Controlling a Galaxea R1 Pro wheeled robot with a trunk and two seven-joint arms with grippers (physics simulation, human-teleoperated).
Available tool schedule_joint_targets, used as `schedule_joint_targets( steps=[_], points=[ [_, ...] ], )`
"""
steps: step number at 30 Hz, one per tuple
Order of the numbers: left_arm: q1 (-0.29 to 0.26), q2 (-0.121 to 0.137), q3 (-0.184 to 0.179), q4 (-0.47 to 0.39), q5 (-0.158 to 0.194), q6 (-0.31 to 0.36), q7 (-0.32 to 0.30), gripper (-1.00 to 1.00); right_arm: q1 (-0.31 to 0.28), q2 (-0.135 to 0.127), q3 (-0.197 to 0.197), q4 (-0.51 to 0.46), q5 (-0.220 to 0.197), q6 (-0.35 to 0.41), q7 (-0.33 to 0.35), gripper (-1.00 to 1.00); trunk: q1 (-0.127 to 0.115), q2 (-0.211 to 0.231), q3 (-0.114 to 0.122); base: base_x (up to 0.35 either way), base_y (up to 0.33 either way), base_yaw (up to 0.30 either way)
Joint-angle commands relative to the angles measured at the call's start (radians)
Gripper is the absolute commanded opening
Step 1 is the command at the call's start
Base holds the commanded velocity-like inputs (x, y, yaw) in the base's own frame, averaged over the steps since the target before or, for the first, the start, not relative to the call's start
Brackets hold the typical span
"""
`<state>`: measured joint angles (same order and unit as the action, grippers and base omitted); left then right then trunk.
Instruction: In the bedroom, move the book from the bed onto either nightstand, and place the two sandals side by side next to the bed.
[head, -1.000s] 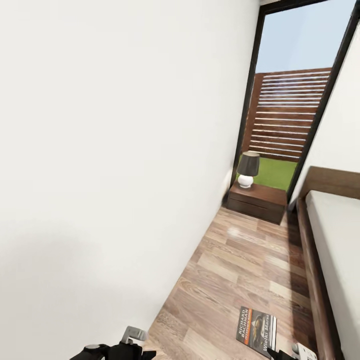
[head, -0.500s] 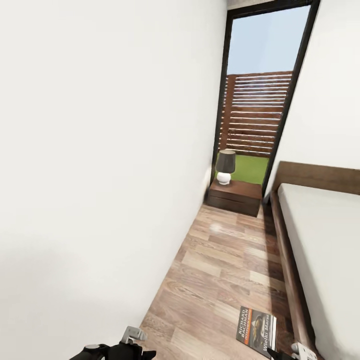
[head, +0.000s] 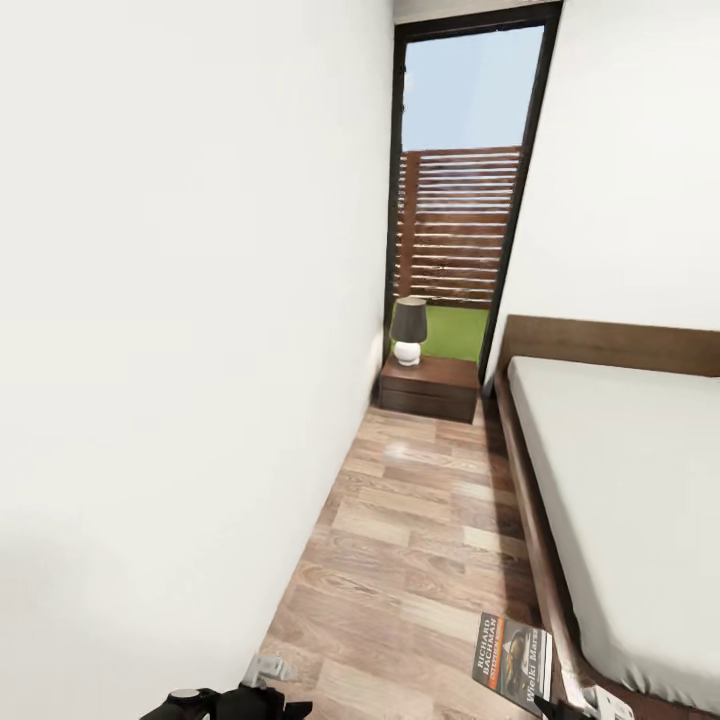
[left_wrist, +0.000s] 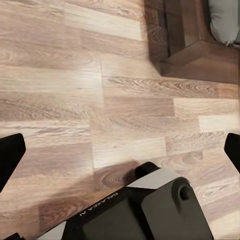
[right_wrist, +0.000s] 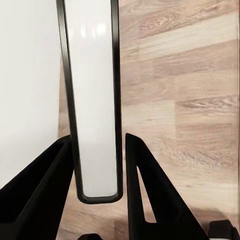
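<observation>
My right gripper (right_wrist: 96, 167) is shut on the book (right_wrist: 92, 100), which the right wrist view shows edge-on: white pages between dark covers, pinched by two black fingers. In the head view the book (head: 513, 658) hangs low above the plank floor, its dark cover with orange band facing up, and the right gripper (head: 588, 704) is at the bottom edge. The bed (head: 625, 480) runs along the right, with a grey mattress and brown frame. One nightstand (head: 430, 388) stands at the far end of the aisle beside the headboard. My left gripper (left_wrist: 121, 149) is open over bare floor. The sandals are out of view.
A white wall (head: 180, 350) closes the left side of a narrow floor aisle (head: 420, 520). A small lamp (head: 408, 331) stands on the nightstand's top, and a tall dark-framed window (head: 462, 190) rises behind it. The left wrist view shows a corner of the bed frame (left_wrist: 197, 47).
The camera has turned, so the window and nightstand sit further left in the picture and more of the bed shows. The book stays held at the same spot.
</observation>
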<state>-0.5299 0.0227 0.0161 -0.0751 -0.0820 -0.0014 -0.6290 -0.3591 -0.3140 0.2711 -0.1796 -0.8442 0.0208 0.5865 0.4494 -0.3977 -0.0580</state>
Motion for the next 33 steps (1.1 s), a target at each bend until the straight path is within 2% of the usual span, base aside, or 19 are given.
schedule_joint_targets(
  steps=[1, 24, 33],
  points=[
    [-0.001, 0.0, 0.003, -0.002, -0.009, 0.0, -0.003, 1.0, -0.001, -0.001, 0.005, 0.0, -0.012, 0.002, 0.003, -1.0, 0.001, -0.002, -0.002, 0.0, 0.0, -0.281],
    [-0.001, 0.0, 0.004, -0.002, -0.009, 0.0, -0.003, 1.0, -0.001, -0.001, 0.005, 0.0, -0.012, 0.002, 0.001, -1.0, 0.001, -0.002, -0.002, 0.002, 0.0, -0.278],
    [-0.001, 0.0, 0.004, -0.002, -0.009, 0.0, -0.004, 1.0, -0.001, -0.001, 0.005, 0.001, -0.012, 0.002, 0.002, -1.0, 0.001, -0.002, -0.002, 0.262, 0.0, -0.07]
  ],
)
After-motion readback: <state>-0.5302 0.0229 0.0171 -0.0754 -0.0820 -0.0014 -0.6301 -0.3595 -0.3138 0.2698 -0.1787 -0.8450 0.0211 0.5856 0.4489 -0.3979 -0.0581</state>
